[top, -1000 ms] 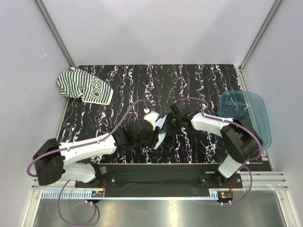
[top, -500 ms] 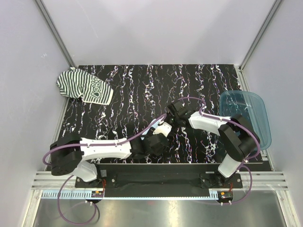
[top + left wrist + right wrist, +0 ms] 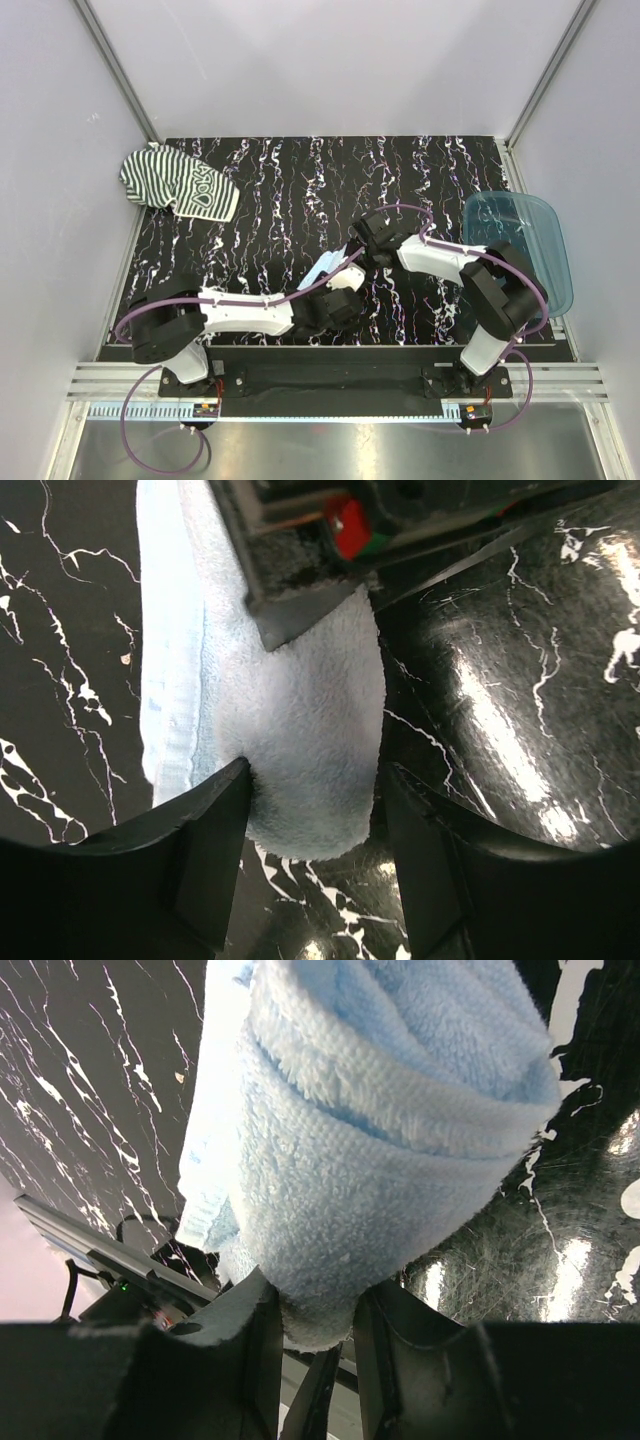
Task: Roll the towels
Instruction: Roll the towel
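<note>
Counts by kind
One pale blue towel [image 3: 325, 268] near centre, one striped towel [image 3: 178, 184] far left; one tray [image 3: 548, 232] right.

Top view overhead looking down, both wrist views pressed close (sharing the pale blue towel [image 3: 300, 730])
</note>
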### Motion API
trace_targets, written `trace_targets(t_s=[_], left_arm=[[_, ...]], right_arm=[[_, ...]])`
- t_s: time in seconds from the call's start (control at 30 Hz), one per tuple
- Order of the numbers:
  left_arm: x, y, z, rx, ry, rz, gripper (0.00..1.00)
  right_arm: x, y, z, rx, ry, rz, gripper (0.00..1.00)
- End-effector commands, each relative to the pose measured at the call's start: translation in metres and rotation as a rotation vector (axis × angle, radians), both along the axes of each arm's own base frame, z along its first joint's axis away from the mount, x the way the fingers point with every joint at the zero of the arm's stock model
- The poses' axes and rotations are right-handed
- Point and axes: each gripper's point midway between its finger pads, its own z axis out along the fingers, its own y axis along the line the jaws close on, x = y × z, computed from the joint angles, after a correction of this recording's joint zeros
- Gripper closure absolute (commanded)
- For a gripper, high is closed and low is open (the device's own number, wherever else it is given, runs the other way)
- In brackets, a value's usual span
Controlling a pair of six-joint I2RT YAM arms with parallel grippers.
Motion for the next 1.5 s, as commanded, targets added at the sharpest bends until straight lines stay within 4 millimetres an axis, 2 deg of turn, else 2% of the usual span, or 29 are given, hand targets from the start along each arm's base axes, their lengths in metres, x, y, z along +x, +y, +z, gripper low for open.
trace_targets(t_s=[0.0, 0.07, 0.17, 0.2, 0.33, 0.4, 0.5, 0.53, 0.57, 0.63, 0.77, 0.9, 0.93, 1.1, 1.13, 1.27, 1.3, 1.33, 1.4, 1.47], left_arm=[[0.001, 0.000, -0.012, 0.007, 0.005, 0.027, 0.40], [0.000, 0.002, -0.018, 0.017, 0.013, 0.026, 0.42], [0.003, 0.003, -0.020, 0.008, 0.023, 0.038, 0.53], [0.003, 0.003, -0.020, -0.001, 0.032, 0.034, 0.62], [0.007, 0.010, -0.024, -0.025, 0.063, 0.050, 0.76], [0.009, 0.011, -0.024, -0.045, 0.076, 0.053, 0.77], [0.008, 0.012, -0.025, -0.059, 0.095, 0.047, 0.79], [0.008, 0.013, -0.025, -0.062, 0.099, 0.049, 0.79], [0.008, 0.013, -0.026, -0.065, 0.106, 0.049, 0.79], [0.006, 0.012, -0.027, -0.077, 0.125, 0.042, 0.80], [0.005, 0.013, -0.028, -0.094, 0.141, 0.043, 0.81], [0.003, 0.010, -0.027, -0.109, 0.163, 0.034, 0.81], [0.004, 0.010, -0.027, -0.111, 0.169, 0.035, 0.81], [0.001, 0.004, -0.027, -0.180, 0.254, 0.019, 0.81], [0.001, 0.003, -0.027, -0.206, 0.274, 0.029, 0.81], [0.011, 0.010, -0.029, -0.324, 0.377, 0.077, 0.81], [0.007, 0.007, -0.027, -0.358, 0.417, 0.060, 0.81], [0.007, 0.007, -0.027, -0.379, 0.441, 0.064, 0.81], [0.010, 0.010, -0.027, -0.414, 0.481, 0.080, 0.81], [0.011, 0.011, -0.028, -0.437, 0.527, 0.095, 0.81]], right_arm=[[-0.009, 0.002, 0.000, -0.025, 0.030, 0.048, 0.73], [-0.008, 0.003, 0.001, -0.022, 0.031, 0.055, 0.73], [-0.009, 0.004, 0.001, -0.021, 0.034, 0.066, 0.72], [-0.010, 0.004, 0.001, -0.021, 0.035, 0.070, 0.72], [-0.011, 0.002, 0.002, -0.030, 0.036, 0.080, 0.70], [-0.011, 0.000, 0.004, -0.037, 0.027, 0.090, 0.67], [-0.010, -0.004, 0.004, -0.067, 0.020, 0.098, 0.52], [-0.011, -0.007, 0.005, -0.085, 0.027, 0.097, 0.41], [-0.007, -0.009, 0.006, -0.099, 0.014, 0.092, 0.37], [-0.001, -0.013, 0.014, -0.118, -0.008, 0.079, 0.27], [0.017, -0.030, 0.034, -0.151, -0.053, 0.036, 0.17], [0.043, -0.058, 0.068, -0.168, -0.119, -0.034, 0.11], [0.052, -0.070, 0.076, -0.185, -0.128, -0.071, 0.10], [0.064, -0.100, 0.106, -0.219, -0.199, -0.131, 0.06], [0.063, -0.104, 0.106, -0.223, -0.204, -0.140, 0.06], [0.054, -0.095, 0.115, -0.124, -0.245, -0.136, 0.06], [0.051, -0.092, 0.122, -0.082, -0.270, -0.127, 0.07], [0.047, -0.082, 0.120, -0.016, -0.278, -0.100, 0.07], [0.048, -0.073, 0.129, 0.066, -0.320, -0.098, 0.07], [0.039, -0.067, 0.121, 0.115, -0.297, -0.080, 0.08]])
